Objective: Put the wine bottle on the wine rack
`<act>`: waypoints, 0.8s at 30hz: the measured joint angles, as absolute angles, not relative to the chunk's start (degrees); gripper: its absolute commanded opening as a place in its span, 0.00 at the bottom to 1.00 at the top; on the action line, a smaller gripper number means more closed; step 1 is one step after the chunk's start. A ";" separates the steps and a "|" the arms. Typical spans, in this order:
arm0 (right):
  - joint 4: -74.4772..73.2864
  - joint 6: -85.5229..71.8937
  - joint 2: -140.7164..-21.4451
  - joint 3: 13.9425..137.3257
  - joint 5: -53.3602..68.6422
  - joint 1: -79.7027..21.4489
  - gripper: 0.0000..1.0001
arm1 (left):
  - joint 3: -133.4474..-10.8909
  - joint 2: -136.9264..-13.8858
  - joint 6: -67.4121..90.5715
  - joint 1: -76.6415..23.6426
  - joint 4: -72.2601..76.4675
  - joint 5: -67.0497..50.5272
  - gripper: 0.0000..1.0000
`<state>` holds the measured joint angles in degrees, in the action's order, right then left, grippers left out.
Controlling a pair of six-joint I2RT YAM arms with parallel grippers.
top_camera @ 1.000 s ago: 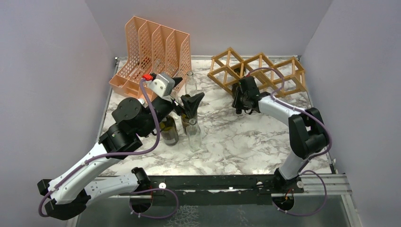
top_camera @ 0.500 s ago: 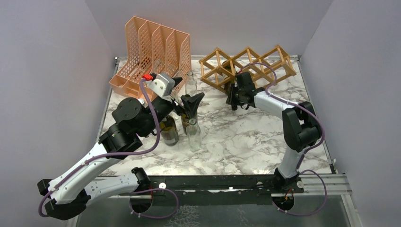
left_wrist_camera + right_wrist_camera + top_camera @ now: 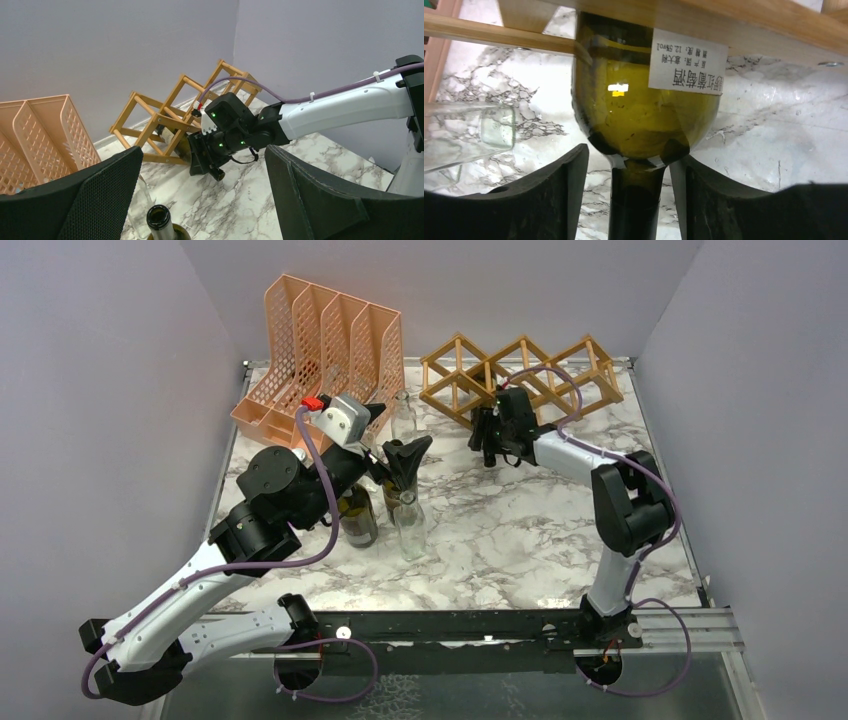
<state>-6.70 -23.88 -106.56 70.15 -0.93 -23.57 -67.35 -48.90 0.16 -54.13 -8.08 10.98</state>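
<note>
1. Placement looks close to its end, in my judgement: the wine bottle (image 3: 644, 110), olive green with a white label, lies with its body inside a cell of the wine rack (image 3: 774, 22). Its neck points out toward the right wrist camera.
2. The rack stands on the marble bench (image 3: 520, 530) in the upper right of the top view, well apart from the peach file organizer (image 3: 320, 340) at the upper left.
3. The right end effector (image 3: 487, 443) is at the lower left corner of the rack. Its fingers (image 3: 539, 200) stand on both sides of the neck, partly open, and a strip of marble shows between the neck and the finger at the left of the frame. I judge that it does not grip the glass.
4. The left end effector (image 3: 405, 455) is spread wide and holds nothing. It hangs over the standing bottles (image 3: 355, 518) at the centre left of the top view.
5. The next move calls for drawing the right end effector straight back along the neck without brushing it, so that the bottle is not dragged out. How deep the bottle sits, I cannot tell.
</note>
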 measured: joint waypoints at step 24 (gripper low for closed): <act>-5.41 -18.02 -77.49 59.90 18.76 -24.36 0.75 | -67.35 -47.00 -0.80 -54.13 -9.52 17.87 0.99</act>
